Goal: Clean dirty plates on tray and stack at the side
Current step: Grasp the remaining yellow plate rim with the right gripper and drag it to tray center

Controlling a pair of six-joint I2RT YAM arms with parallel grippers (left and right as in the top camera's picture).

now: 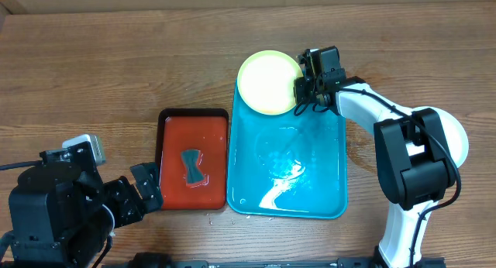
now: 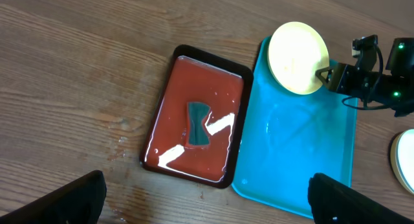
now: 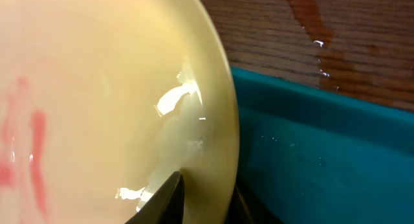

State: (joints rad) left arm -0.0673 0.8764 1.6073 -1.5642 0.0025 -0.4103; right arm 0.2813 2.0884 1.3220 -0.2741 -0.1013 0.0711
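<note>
The right gripper (image 1: 301, 88) pinches the right rim of a pale yellow plate (image 1: 266, 82). In the right wrist view one dark finger (image 3: 165, 198) lies on the plate's upper face. Faint pink smears (image 3: 29, 140) mark that face. The plate lies over the far left corner of the blue tray (image 1: 325, 183), overhanging its rim above the tabletop (image 1: 116, 59). The tray's base shines wet. A second plate (image 2: 404, 160) rests on the wood to the tray's right, partly cut off. Just left of the blue tray lies a red tray (image 1: 174, 128) holding a dark bow-tie-shaped pad (image 1: 191, 166). The left gripper (image 1: 147, 187) hovers by the red tray's near left corner, fingers spread wide.
</note>
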